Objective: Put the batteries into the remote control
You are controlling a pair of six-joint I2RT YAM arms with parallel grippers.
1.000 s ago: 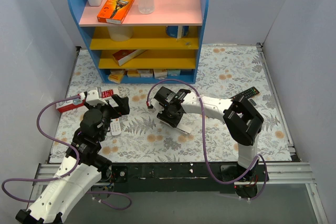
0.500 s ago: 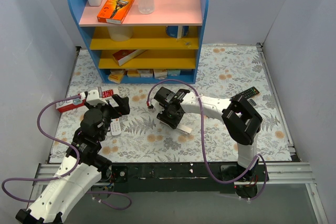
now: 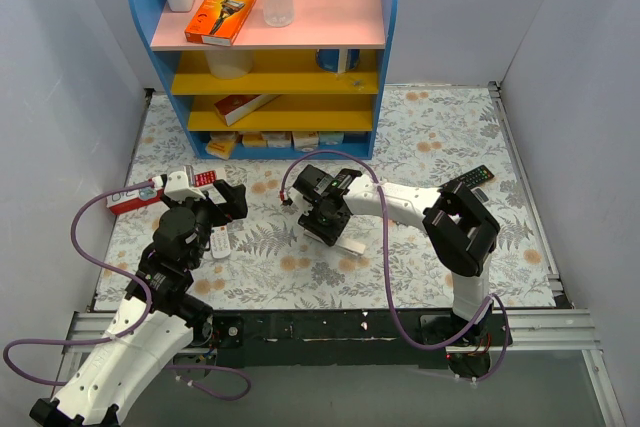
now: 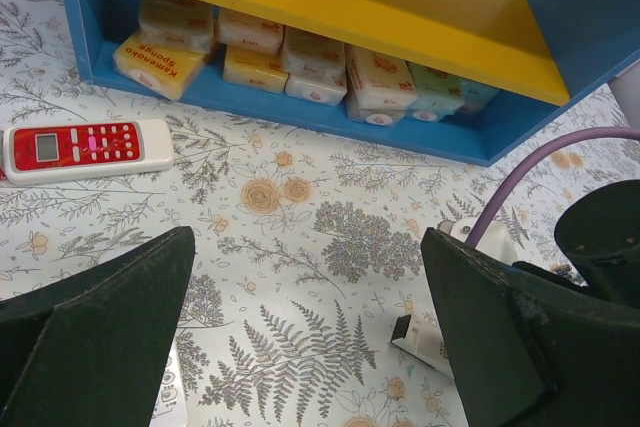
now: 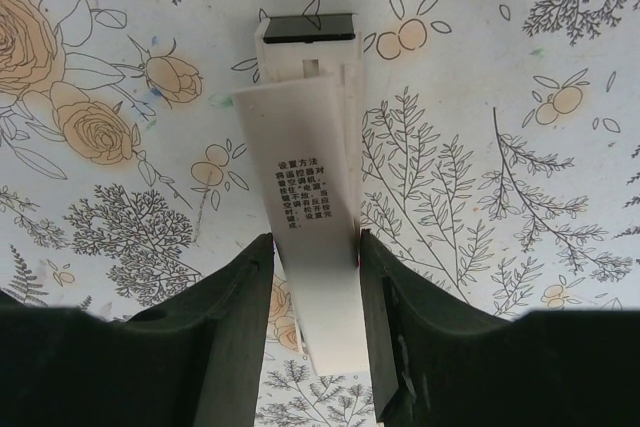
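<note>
The right gripper [image 5: 312, 277] is partly closed on the slim white remote control [image 5: 300, 62], with its fingers [image 5: 235, 327] against both long sides. The remote's printed back cover [image 5: 300, 197] sits askew. The remote lies on the flowered table [image 3: 430, 137] near the middle. At the left, the left gripper [image 4: 305, 327] hangs wide open and holds nothing, near a red-and-white remote [image 4: 85, 147].

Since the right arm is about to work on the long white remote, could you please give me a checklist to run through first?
1. Right gripper grips remote control: ok, clamped on both long sides.
2. Printed cover removed: not ok, lies skewed on it.
3. Batteries located: cannot tell, none in view.
4. Left gripper free: ok, open, empty.
</note>
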